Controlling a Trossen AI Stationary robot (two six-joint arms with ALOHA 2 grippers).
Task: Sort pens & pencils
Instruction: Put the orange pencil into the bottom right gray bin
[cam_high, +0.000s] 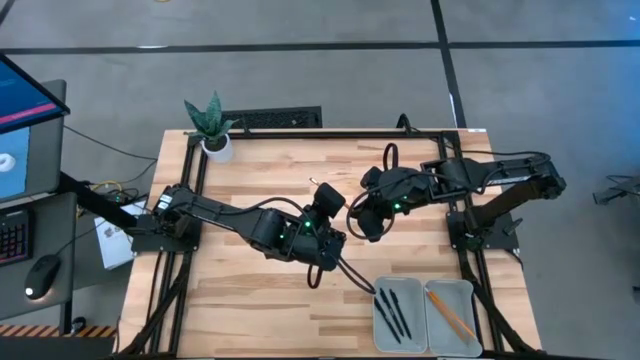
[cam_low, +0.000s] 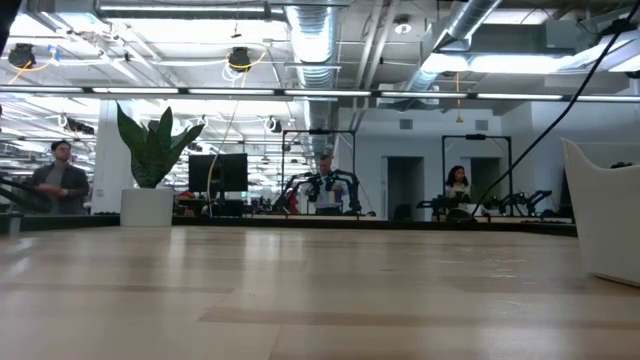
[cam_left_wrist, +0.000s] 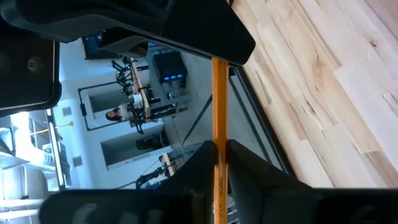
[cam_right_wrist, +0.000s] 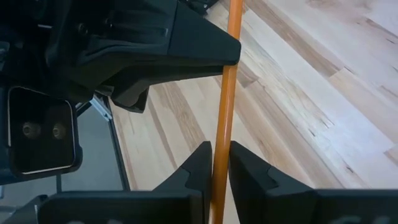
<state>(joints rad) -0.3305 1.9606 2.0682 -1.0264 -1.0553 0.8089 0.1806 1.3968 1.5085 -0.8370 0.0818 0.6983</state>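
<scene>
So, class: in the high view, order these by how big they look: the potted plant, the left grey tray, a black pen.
1. Left grey tray
2. Potted plant, smaller than the tray
3. Black pen, thinnest, lying inside that tray

Orange pencil (cam_right_wrist: 225, 106) between both jaws

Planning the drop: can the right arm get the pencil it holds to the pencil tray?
Probably yes. The right claw grips the pencil, but the left claw also holds it; bare table lies before the tray.
</scene>
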